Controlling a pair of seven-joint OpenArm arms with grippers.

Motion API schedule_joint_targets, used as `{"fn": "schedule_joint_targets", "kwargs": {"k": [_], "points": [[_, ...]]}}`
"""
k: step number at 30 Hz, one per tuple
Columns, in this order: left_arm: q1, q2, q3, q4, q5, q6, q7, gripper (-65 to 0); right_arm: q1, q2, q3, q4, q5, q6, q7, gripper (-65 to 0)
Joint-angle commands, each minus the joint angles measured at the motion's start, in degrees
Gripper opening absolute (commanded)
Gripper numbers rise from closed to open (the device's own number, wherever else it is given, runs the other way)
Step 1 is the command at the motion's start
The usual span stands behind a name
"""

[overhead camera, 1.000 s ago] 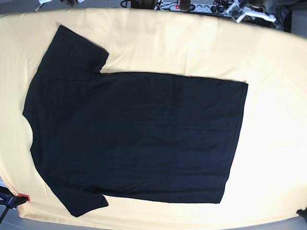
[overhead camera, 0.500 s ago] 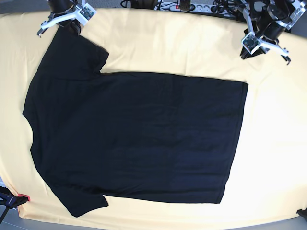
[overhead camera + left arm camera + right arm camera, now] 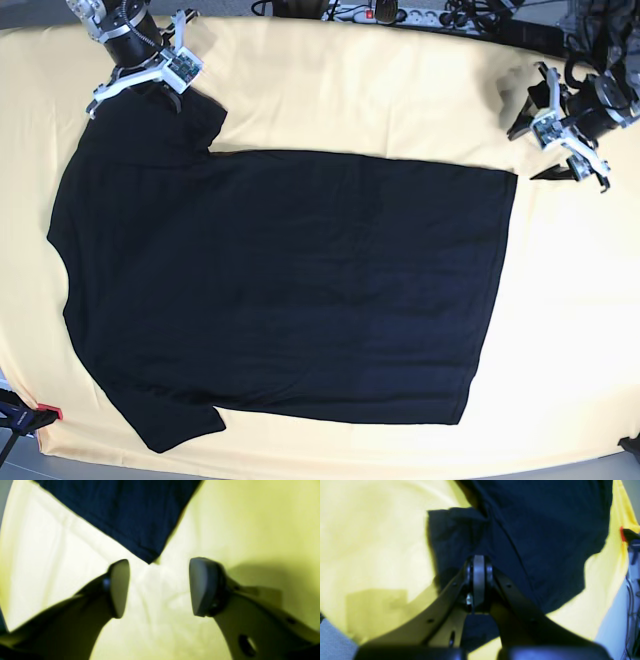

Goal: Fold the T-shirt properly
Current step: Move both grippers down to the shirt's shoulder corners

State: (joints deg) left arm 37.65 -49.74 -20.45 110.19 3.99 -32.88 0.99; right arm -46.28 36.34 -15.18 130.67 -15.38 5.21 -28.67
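While a large black short-sleeved cloth T-shirt [image 3: 290, 280] lies spread out flat, plain side up, on a cream cloth-covered table [image 3: 360, 90], both robot arms have come further into view over the last second, from the far edge of the table. The shirt itself has not moved: one sleeve points to the far left, the other to the near left, and its straight hem runs down the right side. The black left gripper with grey pads [image 3: 160, 587], reaching in from the far right, has spread its fingers wide; they are empty and stand near the shirt's far hem corner, with bare cloth between them. The black right gripper with slim dark fingers [image 3: 173, 98] is over the far sleeve, its fingers pressed together, and no cloth can be seen pinched in them. Folding has yet to begin, and this looks like the approach to a first grasp. The right fingers would probably need to part before taking the sleeve.
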Motion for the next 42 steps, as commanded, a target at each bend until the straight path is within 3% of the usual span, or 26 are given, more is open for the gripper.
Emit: {"fn": "schedule_joint_targets", "kwargs": {"k": [1, 6, 10, 17, 21, 30, 32, 35, 36, 37, 40, 42], "points": [[-1.60, -2.10, 0.24, -0.39, -0.79, -0.11, -1.20, -25.5, -0.20, 0.48, 0.26, 0.68, -0.42, -0.68, 1.05, -65.0], [-9.42, -7.19, 9.55, -4.76, 3.19, 0.24, -1.22, -25.5, -0.20, 0.00, 0.26, 0.68, -0.39, -0.66, 1.05, -65.0], [-16.52, -9.40, 19.65, -7.80, 7.54, 5.79, -1.20, -25.5, -0.22, -1.81, 0.26, 0.68, -0.39, -0.68, 1.05, -65.0], [-26.91, -9.14, 32.33, -10.25, 8.28, 6.19, -1.20, -25.5, -0.37, -3.15, 0.26, 0.68, -0.42, -0.63, 1.03, -65.0], [-30.97, -9.14, 37.62, -11.63, 11.72, 8.90, -1.09, -25.5, -0.37, -3.17, 0.26, 0.68, -0.42, -0.66, 1.03, -65.0], [-37.73, -7.58, 41.81, -15.65, 12.17, 8.96, -1.20, -26.7, -0.37, -3.17, 0.26, 0.68, -0.42, -0.66, 1.03, -65.0], [-38.34, -7.26, 41.81, -15.69, 12.04, 8.94, -1.18, -37.8, -0.37, -3.17, 0.26, 0.68, -0.42, -0.66, 1.03, -65.0], [-38.45, -7.26, 41.81, -15.37, 11.54, 8.92, -0.96, -64.4, -0.39, -3.17, 0.26, 0.68, -0.44, -0.61, 0.57, -65.0], [-38.45, -7.26, 41.81, -15.32, 10.91, 8.92, -0.96, -65.0, -0.39, -3.15, 0.26, 0.68, -0.44, -0.55, 0.24, -65.0], [-38.45, -7.26, 41.81, -15.32, 10.12, 8.92, -0.96, -65.0, -0.39, -3.15, 0.26, 0.68, -0.46, -0.02, 0.09, -62.6], [-38.42, -7.26, 41.81, -15.32, 9.86, 8.92, -0.94, -65.0, -0.72, -3.15, 0.26, 0.66, 0.09, 2.64, -0.04, -41.2], [-38.42, -7.26, 41.81, -15.32, 9.88, 8.92, -0.90, -65.0, -0.68, -3.15, 0.26, 0.46, 2.36, 4.66, -0.04, -30.5]]}}
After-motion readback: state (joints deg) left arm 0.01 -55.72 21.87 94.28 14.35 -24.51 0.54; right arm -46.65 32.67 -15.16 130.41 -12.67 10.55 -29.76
